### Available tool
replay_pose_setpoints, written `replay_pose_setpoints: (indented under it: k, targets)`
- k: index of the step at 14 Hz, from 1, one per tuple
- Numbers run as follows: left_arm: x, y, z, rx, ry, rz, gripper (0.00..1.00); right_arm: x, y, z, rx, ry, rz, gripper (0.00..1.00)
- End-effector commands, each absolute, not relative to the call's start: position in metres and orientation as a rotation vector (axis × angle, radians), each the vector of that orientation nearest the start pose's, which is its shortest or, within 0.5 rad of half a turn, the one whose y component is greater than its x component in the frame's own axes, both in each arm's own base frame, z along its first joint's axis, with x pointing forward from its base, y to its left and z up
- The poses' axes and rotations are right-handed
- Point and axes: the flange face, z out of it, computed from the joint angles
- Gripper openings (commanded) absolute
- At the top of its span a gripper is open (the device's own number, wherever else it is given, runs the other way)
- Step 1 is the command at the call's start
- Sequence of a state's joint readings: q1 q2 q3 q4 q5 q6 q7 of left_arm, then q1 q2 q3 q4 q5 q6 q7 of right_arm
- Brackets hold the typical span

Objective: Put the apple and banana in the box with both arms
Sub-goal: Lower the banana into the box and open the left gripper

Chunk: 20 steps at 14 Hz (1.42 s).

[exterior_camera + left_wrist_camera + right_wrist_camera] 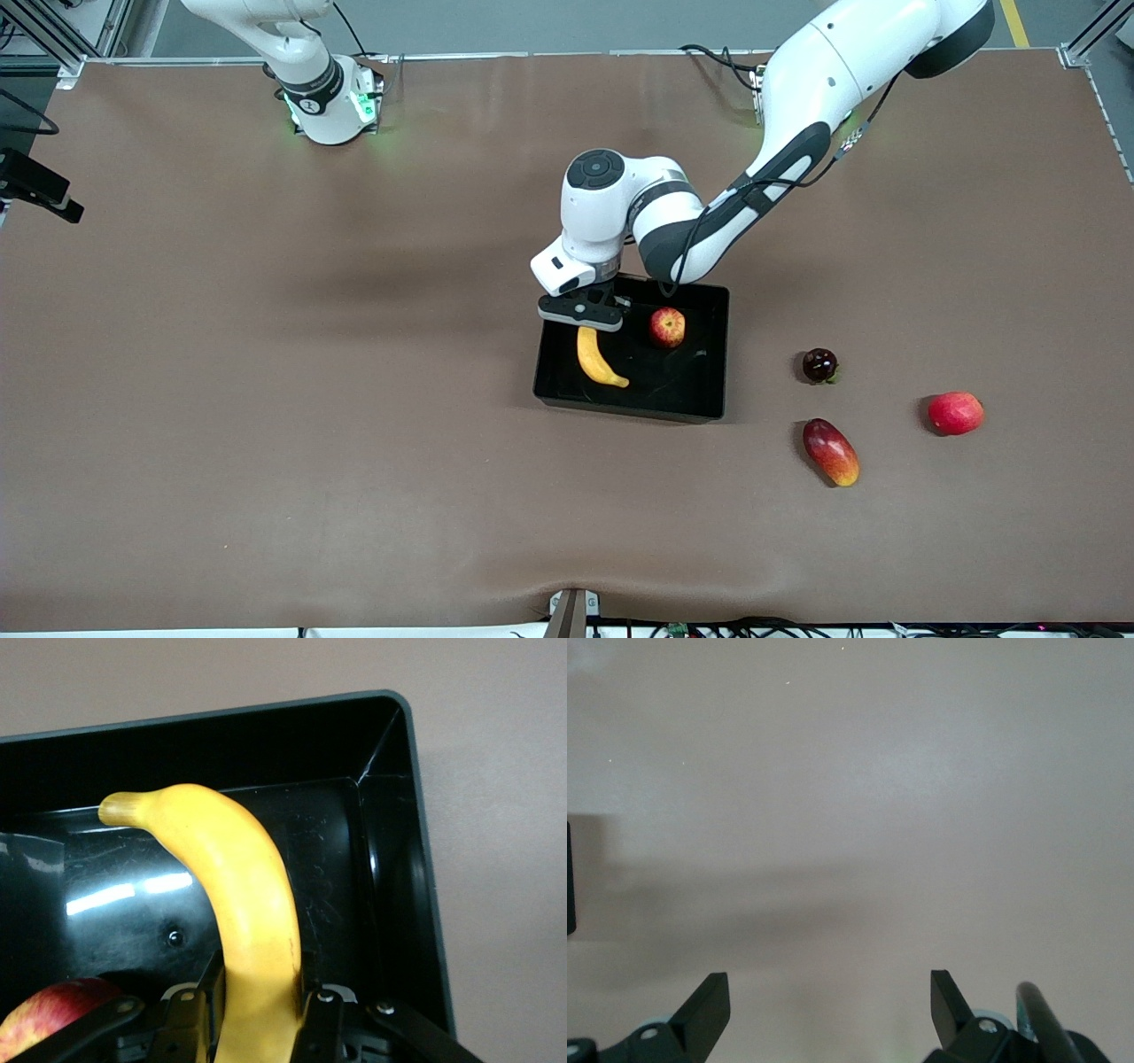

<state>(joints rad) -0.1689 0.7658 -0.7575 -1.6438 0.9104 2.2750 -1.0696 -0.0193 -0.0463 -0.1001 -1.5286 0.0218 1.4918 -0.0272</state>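
The left gripper (pixel 586 326) hung over the box (pixel 709 390), jaws clamped on the banana (pixel 598 359), whose tip was still above the floor. The apple (pixel 667 327) lay inside beside it. The right gripper (pixel 830 1001) waited, jaws wide, over bare surface (pixel 850 797)

Brown surface (pixel 266 399) carries three loose fruits toward the left arm's end, all apart from one another. Small dark round fruit (pixel 819 364) lies farthest from the front camera; the plain pink-red fruit (pixel 956 413) sits nearer. Red-and-yellow mango (pixel 831 452) lies nearest, tilted.
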Motion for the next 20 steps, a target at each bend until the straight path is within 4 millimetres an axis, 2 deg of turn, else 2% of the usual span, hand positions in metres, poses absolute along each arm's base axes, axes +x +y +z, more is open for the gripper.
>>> replay_pose_setpoints:
  k: [1,6,10,12,13,14,15,16,18,19,20]
  targets:
    - [0.49,-0.495,0.252,-3.101,0.419,-0.47,0.0,0.527,-0.067,0.669,-3.121,0.144,-0.016,1.0]
    - [0.493,-0.492,0.22,-3.139,0.432,-0.448,0.0,0.527,-0.072,0.667,-3.12,0.161,-0.009,1.0]
    - [0.496,-0.486,0.208,-3.128,0.427,-0.436,0.0,0.527,-0.072,0.667,-3.12,0.163,-0.009,1.0]
    - [0.497,-0.485,0.201,-3.115,0.428,-0.433,0.19,0.527,-0.07,0.667,-3.116,0.157,-0.01,1.0]
    - [0.499,-0.485,0.2,-3.115,0.422,-0.436,0.33,0.527,-0.07,0.667,-3.116,0.16,-0.01,1.0]
    - [0.501,-0.483,0.197,-3.111,0.417,-0.433,0.56,0.527,-0.07,0.667,-3.114,0.159,-0.01,1.0]
    - [0.502,-0.482,0.199,-3.104,0.43,-0.44,0.97,0.527,-0.07,0.667,-3.113,0.159,-0.01,1.0]
    - [0.504,-0.48,0.201,-3.098,0.444,-0.449,1.0,0.527,-0.07,0.667,-3.113,0.161,-0.01,1.0]
    - [0.509,-0.479,0.21,-3.095,0.429,-0.473,1.0,0.527,-0.07,0.666,-3.111,0.161,-0.008,1.0]
    - [0.515,-0.475,0.221,-3.09,0.41,-0.491,1.0,0.527,-0.07,0.666,-3.111,0.161,-0.008,1.0]
    - [0.522,-0.469,0.24,-3.078,0.38,-0.52,1.0,0.527,-0.07,0.666,-3.111,0.161,-0.008,1.0]
